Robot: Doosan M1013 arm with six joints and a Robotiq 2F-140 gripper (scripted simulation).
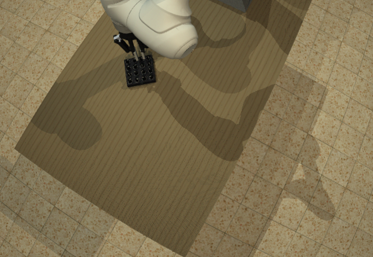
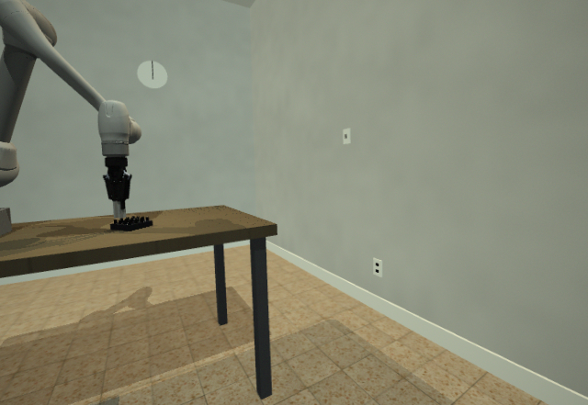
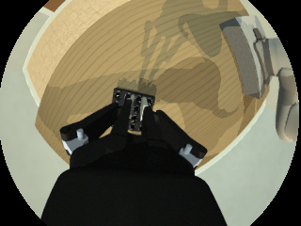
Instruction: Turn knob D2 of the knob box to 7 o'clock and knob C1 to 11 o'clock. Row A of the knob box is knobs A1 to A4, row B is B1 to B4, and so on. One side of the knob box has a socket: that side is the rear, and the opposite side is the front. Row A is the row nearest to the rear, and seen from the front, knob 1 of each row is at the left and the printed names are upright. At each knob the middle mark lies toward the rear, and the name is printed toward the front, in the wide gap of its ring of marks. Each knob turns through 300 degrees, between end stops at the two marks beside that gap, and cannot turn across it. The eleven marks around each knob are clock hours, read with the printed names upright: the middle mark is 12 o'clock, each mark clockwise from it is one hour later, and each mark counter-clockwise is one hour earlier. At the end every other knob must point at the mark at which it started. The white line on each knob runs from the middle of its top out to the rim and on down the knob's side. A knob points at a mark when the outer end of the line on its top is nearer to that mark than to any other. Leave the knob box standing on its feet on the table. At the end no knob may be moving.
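The knob box (image 1: 140, 71) stands on the wooden table (image 1: 168, 145), near the end where the arm's base is mounted. The gripper (image 1: 140, 57) hangs straight down over the box's edge row — fingers (image 2: 118, 210) drawn nearly together, nothing visibly between them. Which knob lies beneath them, I can't make out.

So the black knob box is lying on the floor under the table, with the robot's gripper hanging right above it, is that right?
Not quite. The knob box stands on the table, not on the floor under it; the exterior view shows this plainly. The rest holds: the gripper hangs right above the box, fingers pointing down at it.
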